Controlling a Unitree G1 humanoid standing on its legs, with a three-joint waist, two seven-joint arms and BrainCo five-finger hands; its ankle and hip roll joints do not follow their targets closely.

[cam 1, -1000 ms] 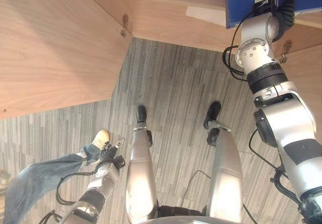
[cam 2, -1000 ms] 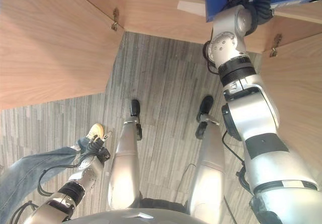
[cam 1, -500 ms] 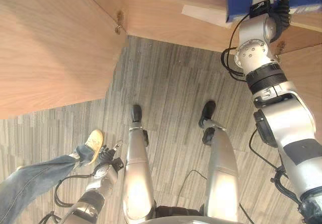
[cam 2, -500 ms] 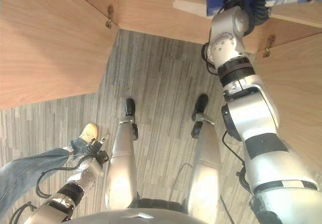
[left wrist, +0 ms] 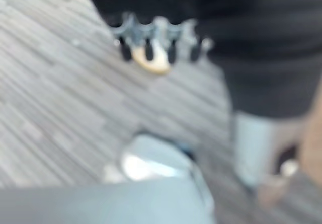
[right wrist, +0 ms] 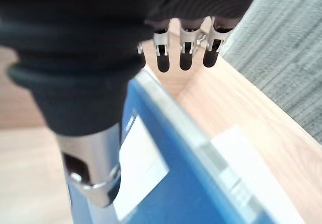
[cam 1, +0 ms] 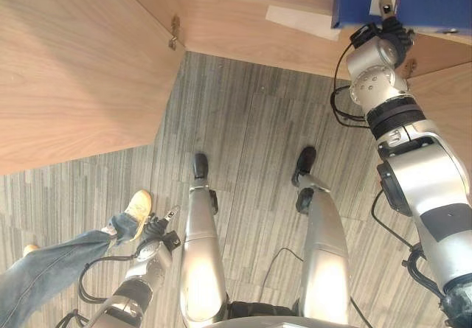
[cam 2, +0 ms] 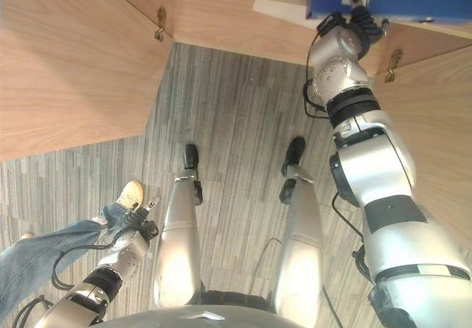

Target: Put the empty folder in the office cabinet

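The blue folder [cam 1: 431, 0] with a white label lies flat on the office cabinet's shelf [cam 1: 243, 26] at the top right. My right hand [cam 1: 380, 32] is raised to it. In the right wrist view the thumb [right wrist: 95, 183] lies against the label of the folder [right wrist: 201, 194], and the straight fingers [right wrist: 183, 53] reach past the folder's edge without touching it. My left hand [cam 1: 156, 234] hangs low at the lower left, fingers relaxed and holding nothing.
The cabinet's left door [cam 1: 74, 70] stands swung open, wide and wooden; the right door [cam 1: 446, 92] is open too. A white slip [cam 1: 299, 21] lies on the shelf beside the folder. A person's jeans leg [cam 1: 51, 273] and tan shoe [cam 1: 138, 208] are close to my left hand.
My right wrist has turned, so the thumb now lies on the folder's label instead of the hand gripping its edge. The person's leg shifted slightly. The camera moved a little early on.
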